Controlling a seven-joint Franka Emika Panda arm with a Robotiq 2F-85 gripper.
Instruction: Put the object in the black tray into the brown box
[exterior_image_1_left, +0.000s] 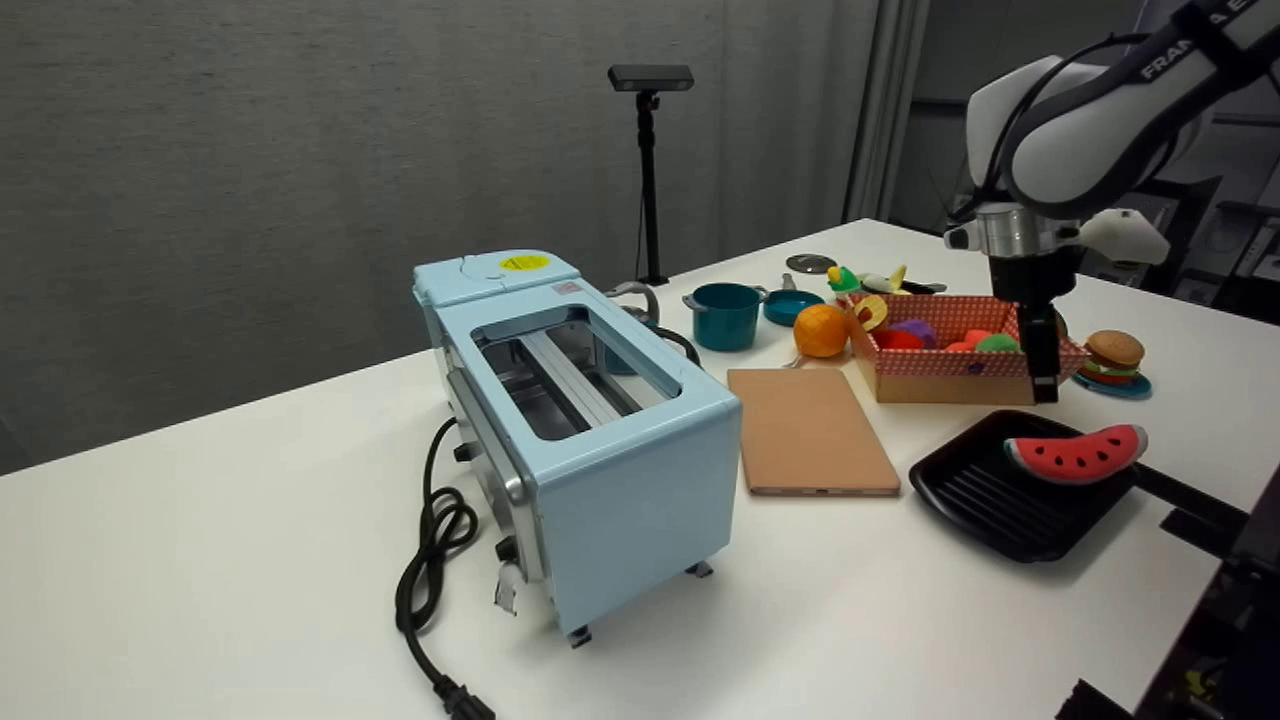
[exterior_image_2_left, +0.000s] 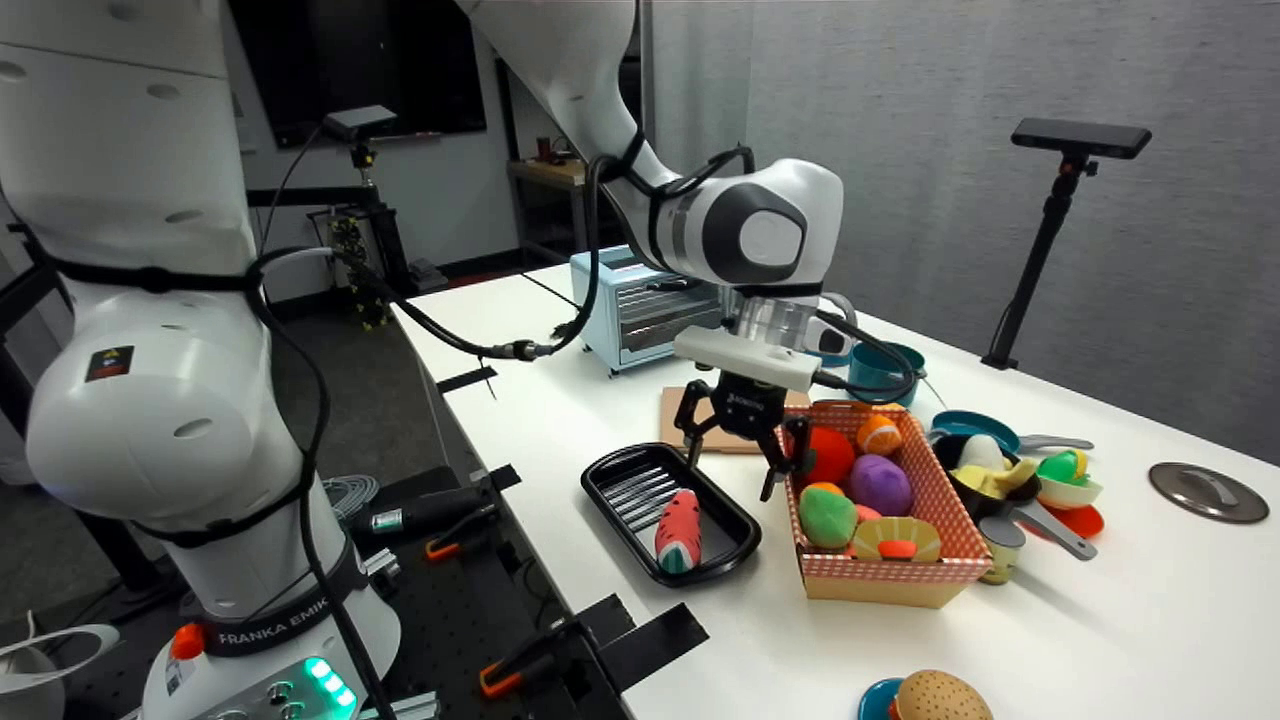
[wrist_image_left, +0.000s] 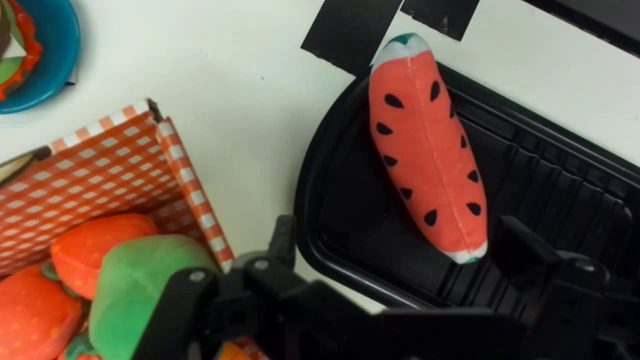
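Gripper (exterior_image_2_left: 731, 474) hung fingers parted, nothing held! Watermelon slice (wrist_image_left: 429, 155) lay in black tray (wrist_image_left: 345, 215): looked plush, light, unlikely to slip; pinch across seeded middle seemed best.

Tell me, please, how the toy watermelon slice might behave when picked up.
The toy watermelon slice looks sewn from fabric, so it is probably soft and light. Its rounded sides may let it roll in the black tray.

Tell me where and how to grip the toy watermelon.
Likely best from above: close the open gripper across the middle of the watermelon, on its two long sides. It lies uncovered, long and narrow, in the tray, with bare floor beside its middle.
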